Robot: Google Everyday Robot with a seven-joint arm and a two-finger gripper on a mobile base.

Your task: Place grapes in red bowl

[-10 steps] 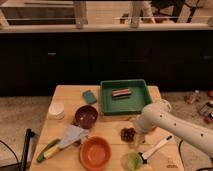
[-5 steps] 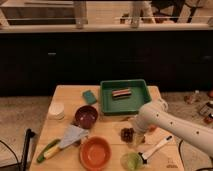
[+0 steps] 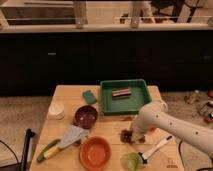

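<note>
The grapes [image 3: 127, 136], a small dark reddish cluster, lie on the wooden table [image 3: 67, 95] right of centre. My gripper [image 3: 134, 133] hangs from the white arm [image 3: 175, 131], which comes in from the right. It is down at the grapes' right side, partly covering them. A red-orange bowl [image 3: 95, 152] stands empty at the front, left of the grapes. A dark maroon bowl [image 3: 86, 116] stands further back and to the left.
A green tray [image 3: 137, 104] holding a brown striped item [image 3: 120, 93] is behind the gripper. A green sponge [image 3: 89, 96], a white cup [image 3: 56, 110], a grey cloth [image 3: 71, 136], a green-yellow item [image 3: 49, 150], a green cup [image 3: 132, 161] and a white brush [image 3: 156, 148] also lie on the table.
The arm's end has moved a little left and down, closer onto the grapes. Nothing else on the table has moved.
</note>
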